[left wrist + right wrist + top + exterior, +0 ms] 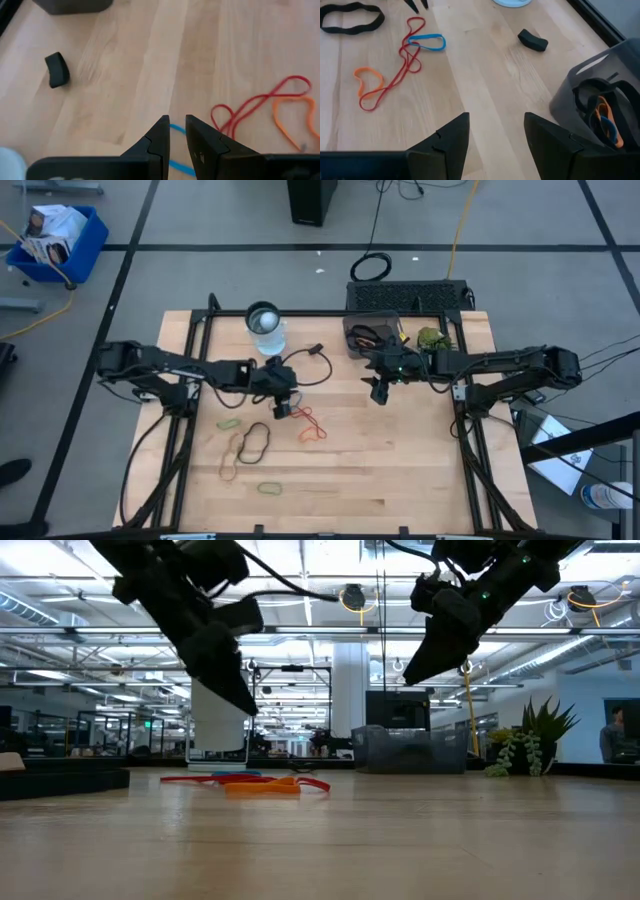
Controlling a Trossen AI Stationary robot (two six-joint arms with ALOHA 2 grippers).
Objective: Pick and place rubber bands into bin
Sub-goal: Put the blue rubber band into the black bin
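Loose rubber bands lie flat on the wooden table: a blue one (426, 42), a red one (402, 65), an orange one (367, 80) and a black one (352, 17), with more near the front (252, 442). The smoky-grey bin (600, 110) stands at the back right with several bands inside. My left gripper (177, 132) hovers well above the blue band (175, 131), its fingers a narrow slit apart with nothing between them. My right gripper (495, 135) hangs open and empty above bare table, in front of the bin.
A white round cup (265, 325) stands at the back, left of the bin (365, 337). A small black block (532, 40) lies between them. A green plant (432, 338) sits right of the bin. Bare wood stretches toward the near right edge.
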